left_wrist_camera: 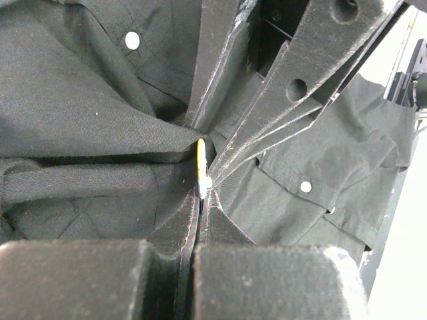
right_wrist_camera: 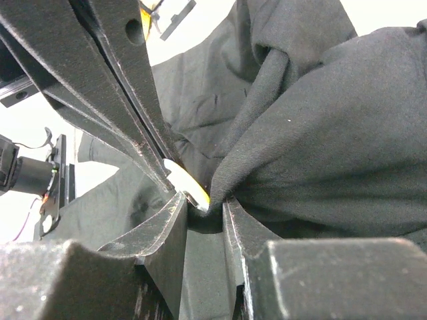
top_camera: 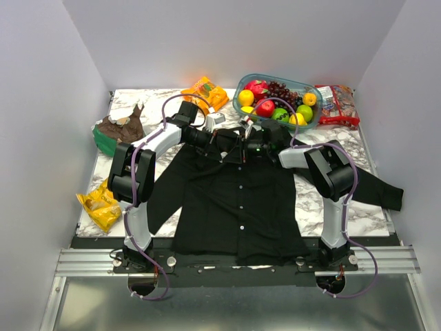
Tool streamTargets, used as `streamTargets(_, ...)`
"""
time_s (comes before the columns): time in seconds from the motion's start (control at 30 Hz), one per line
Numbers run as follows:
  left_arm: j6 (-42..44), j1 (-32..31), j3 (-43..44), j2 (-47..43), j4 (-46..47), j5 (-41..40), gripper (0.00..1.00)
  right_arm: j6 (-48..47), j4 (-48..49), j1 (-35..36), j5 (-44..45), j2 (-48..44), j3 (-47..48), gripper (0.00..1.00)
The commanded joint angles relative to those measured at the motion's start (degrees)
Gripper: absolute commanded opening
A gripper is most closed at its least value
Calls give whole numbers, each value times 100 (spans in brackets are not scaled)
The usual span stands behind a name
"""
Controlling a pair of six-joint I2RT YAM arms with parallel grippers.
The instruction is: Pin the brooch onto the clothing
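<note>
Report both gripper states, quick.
Left gripper: shut on the brooch.
Right gripper: jaws around a fold of the shirt; whether it grips cannot be told.

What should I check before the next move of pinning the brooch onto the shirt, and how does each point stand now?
1. The left gripper is shut on the brooch, held edge-on at its tips: ok.
2. Brooch sits right beside a raised fold of the clothing: ok.
3. Fold lies between the fingers of the right gripper: ok.
4. Fold firmly clamped there: cannot tell.
5. Pin through the fabric: cannot tell, hidden.
6. Rest of the clothing spread flat on the table: ok.
</note>
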Motion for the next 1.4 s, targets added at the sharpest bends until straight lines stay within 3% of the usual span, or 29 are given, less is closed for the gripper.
streamTargets(0.0,93,-235,-12,-63,-297,588,0,-33,-173,68,452,177,285,34)
streamTargets(0.43,146,-253,5,-72,-376,562,0,459,-68,68,954,301,268,33)
streamTargets(1.37,23,-156,49,-28,-384,96,0,486,117,50,1217,204,48,33)
